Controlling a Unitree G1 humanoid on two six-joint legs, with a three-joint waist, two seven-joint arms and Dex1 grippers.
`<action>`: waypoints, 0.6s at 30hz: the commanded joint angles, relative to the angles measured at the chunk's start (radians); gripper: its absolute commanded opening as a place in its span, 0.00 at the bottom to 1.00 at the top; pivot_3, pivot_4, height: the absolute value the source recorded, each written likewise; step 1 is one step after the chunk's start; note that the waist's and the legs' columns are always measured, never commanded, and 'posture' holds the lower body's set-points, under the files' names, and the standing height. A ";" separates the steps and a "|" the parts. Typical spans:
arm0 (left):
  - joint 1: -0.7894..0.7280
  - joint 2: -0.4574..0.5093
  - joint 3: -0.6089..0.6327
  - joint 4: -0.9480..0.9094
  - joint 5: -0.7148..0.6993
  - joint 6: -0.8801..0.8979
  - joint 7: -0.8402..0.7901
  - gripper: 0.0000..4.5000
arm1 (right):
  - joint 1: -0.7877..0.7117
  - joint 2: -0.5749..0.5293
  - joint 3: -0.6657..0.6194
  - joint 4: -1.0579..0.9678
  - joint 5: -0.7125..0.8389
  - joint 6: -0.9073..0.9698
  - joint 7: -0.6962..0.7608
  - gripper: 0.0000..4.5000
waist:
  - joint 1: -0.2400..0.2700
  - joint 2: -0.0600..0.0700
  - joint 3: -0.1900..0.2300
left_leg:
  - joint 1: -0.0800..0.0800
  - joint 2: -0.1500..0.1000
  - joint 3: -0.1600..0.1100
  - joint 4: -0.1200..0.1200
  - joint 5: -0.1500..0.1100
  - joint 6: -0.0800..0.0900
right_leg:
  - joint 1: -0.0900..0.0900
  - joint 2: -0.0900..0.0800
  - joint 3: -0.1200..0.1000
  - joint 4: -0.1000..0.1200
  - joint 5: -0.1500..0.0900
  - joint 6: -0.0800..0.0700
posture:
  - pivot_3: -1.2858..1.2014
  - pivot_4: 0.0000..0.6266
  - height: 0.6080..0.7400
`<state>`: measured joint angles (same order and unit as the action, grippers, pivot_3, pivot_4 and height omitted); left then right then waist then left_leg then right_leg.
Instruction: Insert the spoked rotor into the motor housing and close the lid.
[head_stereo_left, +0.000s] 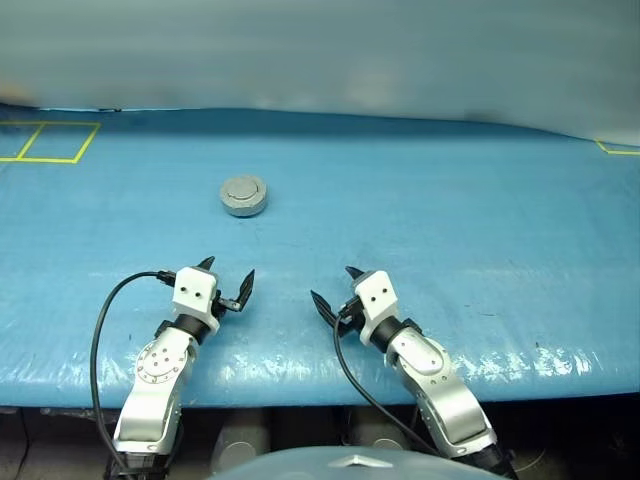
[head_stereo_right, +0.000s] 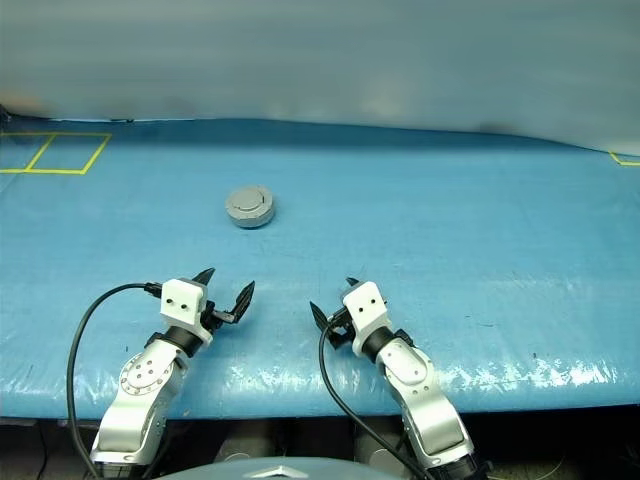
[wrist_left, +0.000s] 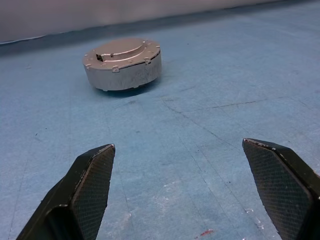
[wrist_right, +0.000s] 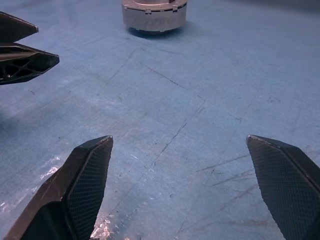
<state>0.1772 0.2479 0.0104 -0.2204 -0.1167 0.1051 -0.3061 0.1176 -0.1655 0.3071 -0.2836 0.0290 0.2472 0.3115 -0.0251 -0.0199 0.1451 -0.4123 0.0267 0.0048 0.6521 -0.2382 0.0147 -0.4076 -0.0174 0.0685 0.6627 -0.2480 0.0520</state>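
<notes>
Silver arm housings (head_stereo_left: 160, 375) are capped by white wrist blocks, black textured jaws, and looping black cables (head_stereo_left: 100, 330).

A blue plastic-covered table (head_stereo_left: 480, 200) is stretching across the whole width, its sheet scuffed and creased and glinting along the near edge. Yellow tape squares (head_stereo_left: 45, 142) are lying on the table's far left corner, and another yellow tape corner (head_stereo_left: 618, 150) is showing at its far right. Beyond the table's far edge a pale grey wall (head_stereo_left: 320, 50) is rising.
</notes>
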 joint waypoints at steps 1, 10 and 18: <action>-0.002 0.002 0.002 -0.005 0.002 -0.002 -0.002 0.99 | -0.005 0.002 0.000 -0.026 -0.006 -0.015 -0.002 1.00 | 0.000 0.000 0.000 | 0.000 0.000 0.000 0.000 0.000 0.000 | 0.000 0.000 0.000 0.000 0.000 0.000 | 0.52 0.24 1.00; -0.008 0.000 -0.004 0.008 0.003 -0.004 -0.005 0.99 | -0.009 0.003 0.004 -0.027 -0.011 -0.012 -0.002 1.00 | 0.000 0.000 0.000 | 0.000 0.000 0.000 0.001 0.000 0.000 | 0.000 0.000 0.000 0.000 0.000 0.000 | 0.52 0.24 1.00; -0.012 0.001 -0.010 0.015 0.009 -0.007 -0.003 0.99 | -0.008 0.003 0.010 -0.026 -0.018 -0.009 -0.004 1.00 | 0.000 0.000 0.000 | 0.000 0.000 0.000 0.001 0.000 0.000 | 0.000 0.000 0.000 0.001 0.000 0.000 | 0.52 0.24 1.00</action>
<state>0.1747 0.2468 0.0010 -0.1991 -0.1158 0.1065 -0.3069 0.1169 -0.1649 0.3168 -0.2836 0.0119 0.2490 0.3061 -0.0248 -0.0199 0.1451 -0.4122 0.0267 0.0048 0.6529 -0.2382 0.0148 -0.4073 -0.0174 0.0685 0.6633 -0.2477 0.0518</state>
